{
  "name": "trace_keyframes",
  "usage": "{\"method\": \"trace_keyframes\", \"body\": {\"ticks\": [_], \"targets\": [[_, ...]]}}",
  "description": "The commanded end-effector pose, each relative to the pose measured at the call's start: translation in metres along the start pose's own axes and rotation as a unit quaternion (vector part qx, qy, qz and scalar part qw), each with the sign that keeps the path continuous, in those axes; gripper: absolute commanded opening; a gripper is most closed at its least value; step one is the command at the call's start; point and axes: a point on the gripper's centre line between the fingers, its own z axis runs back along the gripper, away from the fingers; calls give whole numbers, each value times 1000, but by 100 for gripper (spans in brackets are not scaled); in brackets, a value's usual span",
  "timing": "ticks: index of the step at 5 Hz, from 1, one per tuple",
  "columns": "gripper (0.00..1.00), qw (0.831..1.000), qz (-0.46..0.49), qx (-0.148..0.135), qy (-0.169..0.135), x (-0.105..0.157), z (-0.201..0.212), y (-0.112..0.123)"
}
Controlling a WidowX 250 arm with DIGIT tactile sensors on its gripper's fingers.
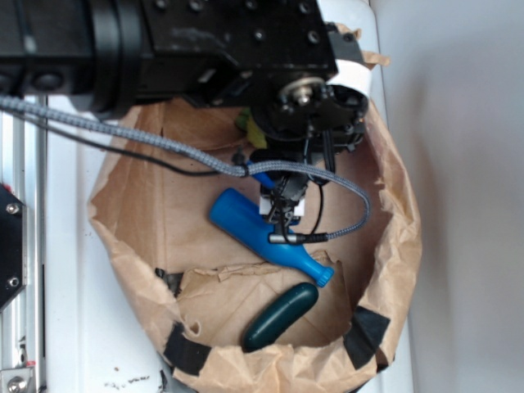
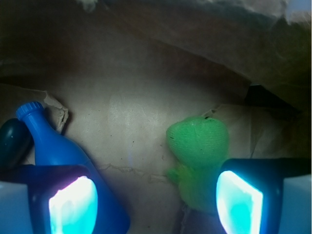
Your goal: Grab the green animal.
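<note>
1. The gripper point(image 2: 156, 200) is seen in the wrist view with its fingers point(image 2: 73, 202) spread apart; nothing is held between them.
2. The green animal point(image 2: 199, 161) is found at 5 o'clock in the wrist view, lying on brown paper, just beside the right finger's inner side.
3. The blue bottle point(image 2: 63, 161) is placed at 8 o'clock, partly behind the left finger.
4. A dark green capsule point(image 1: 281, 316) is seen at 6 o'clock in the exterior view, near the bottle's cap, inside the paper bag point(image 1: 401, 246).
</note>
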Motion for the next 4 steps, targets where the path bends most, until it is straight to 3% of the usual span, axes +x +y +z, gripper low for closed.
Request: {"method": "trace_keyframes", "body": {"ticks": [1,3,4], "targets": [[100,999,47,22,-12,21,-4,30],[100,997,50,59,-15,29,-29,37],[0,997,49,64,6,26,-40,29]]}}
